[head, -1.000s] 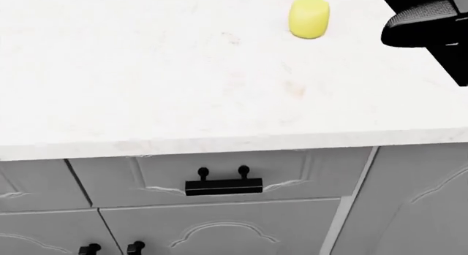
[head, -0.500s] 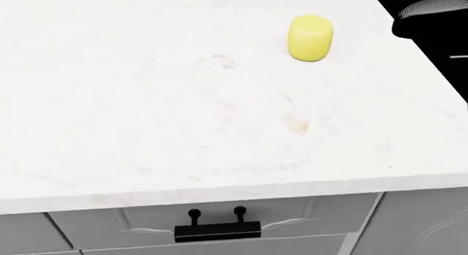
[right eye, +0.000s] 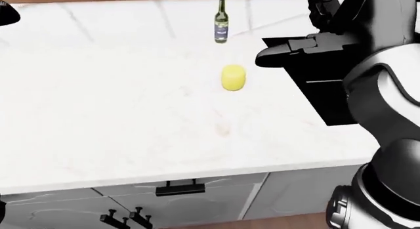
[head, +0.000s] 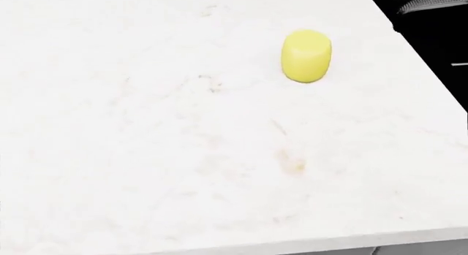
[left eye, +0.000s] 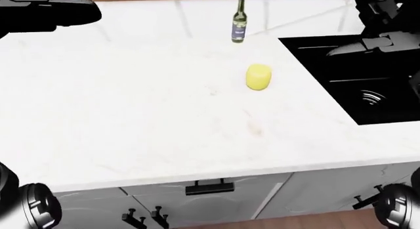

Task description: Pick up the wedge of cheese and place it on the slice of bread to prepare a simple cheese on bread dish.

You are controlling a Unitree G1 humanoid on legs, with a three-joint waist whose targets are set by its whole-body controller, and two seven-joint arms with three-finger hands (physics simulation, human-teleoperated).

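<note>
Lying on the white counter, the yellow cheese is untouched; neither hand's grip can be told.

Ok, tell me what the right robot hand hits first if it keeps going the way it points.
Probably nothing: the right robot hand points toward the view's left, above the counter; the cheese lies lower, though depth is unclear.

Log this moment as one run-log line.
cheese: on counter, untouched | bread: not visible | right hand: raised beside sink, empty | bottle: upright
</note>
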